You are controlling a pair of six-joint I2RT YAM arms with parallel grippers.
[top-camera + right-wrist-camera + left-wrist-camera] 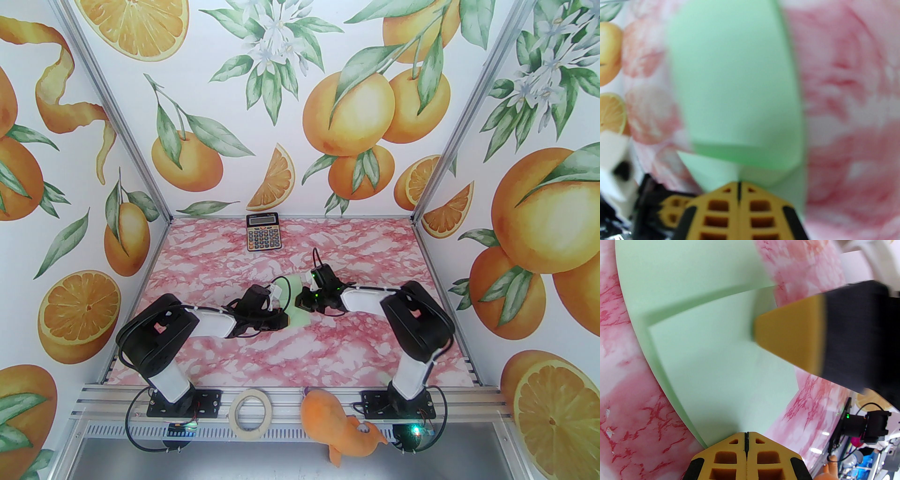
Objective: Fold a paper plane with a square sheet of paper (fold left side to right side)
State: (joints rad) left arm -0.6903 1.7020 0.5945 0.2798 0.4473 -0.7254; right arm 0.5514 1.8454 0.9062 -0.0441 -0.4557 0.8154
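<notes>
Robot-lab booth: left arm (159, 337), right arm (417, 323) bolted to aluminium rail (288, 398); orange-print wall panels (290, 56); marble-print tabletop (211, 253).

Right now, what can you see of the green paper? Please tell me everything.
The square sheet of paper is thin, plain, pale green and matte. It lies near the middle of the pink marbled table. It is partly folded: one layer lies over another, with a shadowed edge. The shut left fingers meet one edge, and the shut right fingers rest at the opposite side.
</notes>
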